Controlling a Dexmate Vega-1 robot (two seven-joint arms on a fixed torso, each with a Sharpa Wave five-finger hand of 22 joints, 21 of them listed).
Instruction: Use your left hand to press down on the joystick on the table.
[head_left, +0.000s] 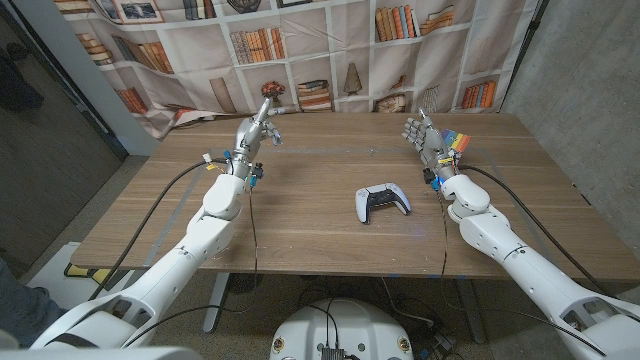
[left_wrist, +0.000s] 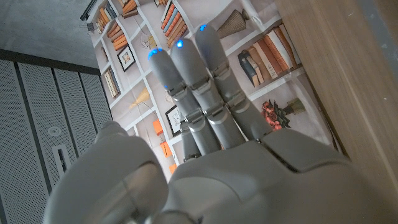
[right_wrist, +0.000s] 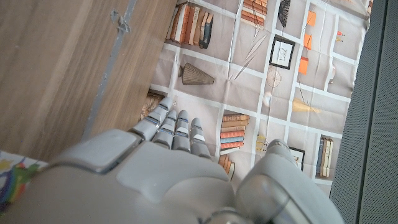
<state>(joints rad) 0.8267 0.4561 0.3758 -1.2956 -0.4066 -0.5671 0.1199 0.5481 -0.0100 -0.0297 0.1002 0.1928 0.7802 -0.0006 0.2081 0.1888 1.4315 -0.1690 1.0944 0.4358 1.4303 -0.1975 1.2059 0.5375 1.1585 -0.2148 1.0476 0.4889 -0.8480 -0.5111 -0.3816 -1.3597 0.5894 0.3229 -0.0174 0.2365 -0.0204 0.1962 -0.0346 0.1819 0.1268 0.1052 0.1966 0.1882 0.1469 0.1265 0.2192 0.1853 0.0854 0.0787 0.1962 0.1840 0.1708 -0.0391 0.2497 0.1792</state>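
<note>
A white game controller (head_left: 383, 202) with black joysticks lies on the wooden table (head_left: 300, 215), right of the middle. My left hand (head_left: 256, 131) is raised over the far left part of the table, fingers bent, holding nothing; it is well left of and beyond the controller. In the left wrist view the left hand (left_wrist: 205, 124) points its bent fingers toward the bookshelf backdrop. My right hand (head_left: 428, 140) stands with fingers up at the far right, holding nothing, beyond the controller. The right hand (right_wrist: 155, 168) also appears in its wrist view.
A small multicoloured object (head_left: 458, 141) is just right of my right hand. A curtain printed with bookshelves (head_left: 330, 50) hangs behind the table. Cables run along both arms. A line of tape (right_wrist: 112, 68) crosses the tabletop.
</note>
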